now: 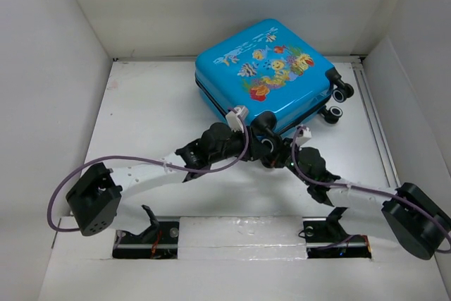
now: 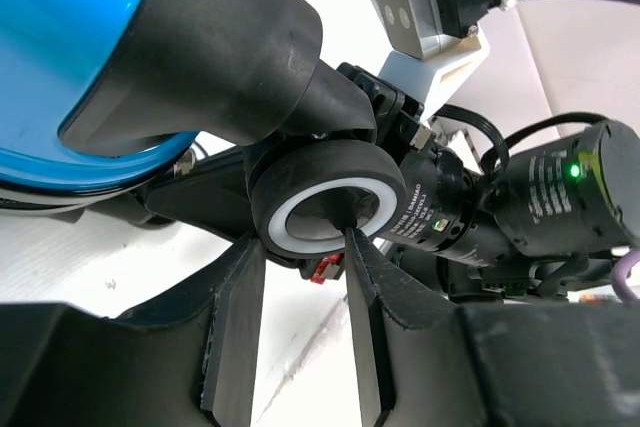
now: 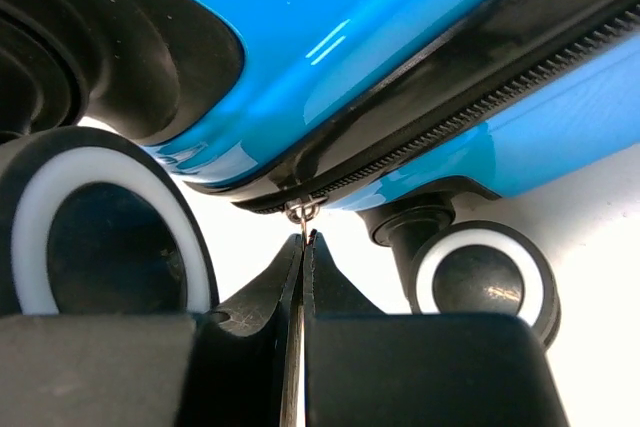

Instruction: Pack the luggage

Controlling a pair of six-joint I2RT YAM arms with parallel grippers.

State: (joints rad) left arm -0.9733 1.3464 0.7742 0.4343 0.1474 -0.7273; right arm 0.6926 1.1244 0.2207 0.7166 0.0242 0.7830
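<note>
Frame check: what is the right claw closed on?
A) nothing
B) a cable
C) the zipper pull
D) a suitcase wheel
C: the right wrist view shows the right claw pinching the small metal zipper pull at the seam of the luggage.

Bright, even light (wrist close-ups slightly soft).
</note>
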